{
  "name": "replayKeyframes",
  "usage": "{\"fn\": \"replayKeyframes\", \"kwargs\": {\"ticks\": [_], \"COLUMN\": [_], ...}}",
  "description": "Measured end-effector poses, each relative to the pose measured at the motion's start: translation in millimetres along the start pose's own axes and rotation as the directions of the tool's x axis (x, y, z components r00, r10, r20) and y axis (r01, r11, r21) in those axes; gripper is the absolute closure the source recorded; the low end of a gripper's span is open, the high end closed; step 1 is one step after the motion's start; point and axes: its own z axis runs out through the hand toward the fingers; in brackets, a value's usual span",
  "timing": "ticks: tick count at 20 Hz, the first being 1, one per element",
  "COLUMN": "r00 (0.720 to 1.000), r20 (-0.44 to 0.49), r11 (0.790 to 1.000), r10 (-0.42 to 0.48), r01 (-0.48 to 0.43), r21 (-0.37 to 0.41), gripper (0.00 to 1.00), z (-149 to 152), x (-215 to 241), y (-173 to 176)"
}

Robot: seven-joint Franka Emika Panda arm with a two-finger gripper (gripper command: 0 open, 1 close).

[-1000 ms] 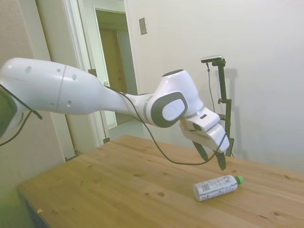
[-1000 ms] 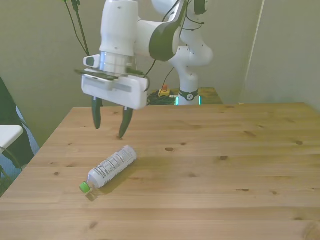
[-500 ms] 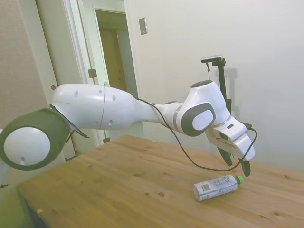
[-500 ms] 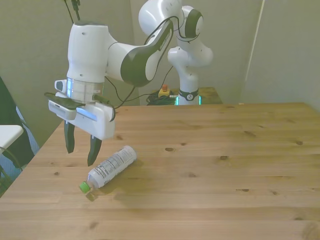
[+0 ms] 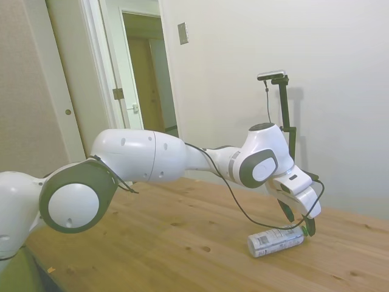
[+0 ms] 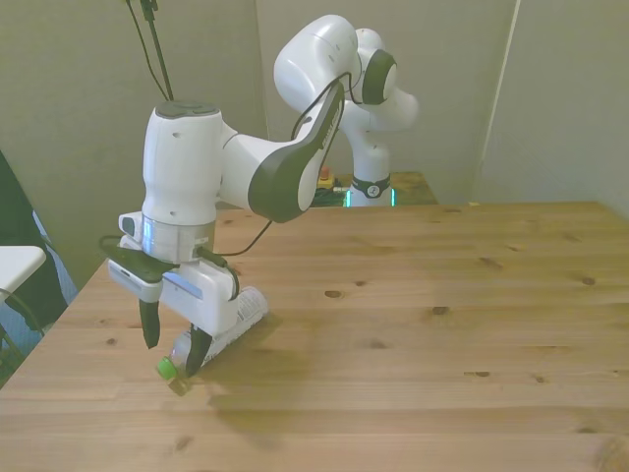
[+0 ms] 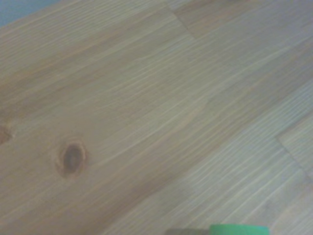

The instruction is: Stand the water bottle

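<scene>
The water bottle [image 6: 224,324] lies on its side on the wooden tabletop [image 6: 442,324]. In the front view it occupies the 8 o'clock sector of the tabletop, with the base toward 1 o'clock and the green cap [image 6: 167,369] toward 7 o'clock. In the side view the cap [image 5: 306,230] points toward 3 o'clock.

The end effector [image 6: 173,344] is low over the neck end of the bottle, fingers pointing down and spread wide. One finger stands on each side of the neck region; contact with the bottle cannot be confirmed. In the side view the end effector [image 5: 299,221] sits directly above the cap end.

Assessment: this placement at the neck suits a grasp near the cap, so that the bottle can be pivoted about its base into the upright position. The straddling stance leaves clearance for descent before closure.

The wrist view shows mostly bare wood grain with a dark knot [image 7: 72,156]; a strip of the cap [image 7: 239,229] is visible at one edge.

Contents: the label wrap [image 5: 271,239] covers most of the body; any liquid level cannot be determined.
</scene>
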Motion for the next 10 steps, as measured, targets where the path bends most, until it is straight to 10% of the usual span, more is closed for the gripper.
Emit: {"fn": "replayKeyframes", "kwargs": {"ticks": [4, 5, 10], "r00": [1.000, 1.000, 1.000], "r20": [-0.002, -0.002, 0.002], "r11": [1.000, 1.000, 0.999], "r10": [-0.001, -0.003, 0.000], "r01": [0.001, 0.003, 0.000], "r21": [-0.016, -0.020, -0.034], "gripper": [0.00, 1.00, 1.00], "z": [15, 19, 23], "x": [-4, -5, -8], "y": [-6, -7, -10]}}
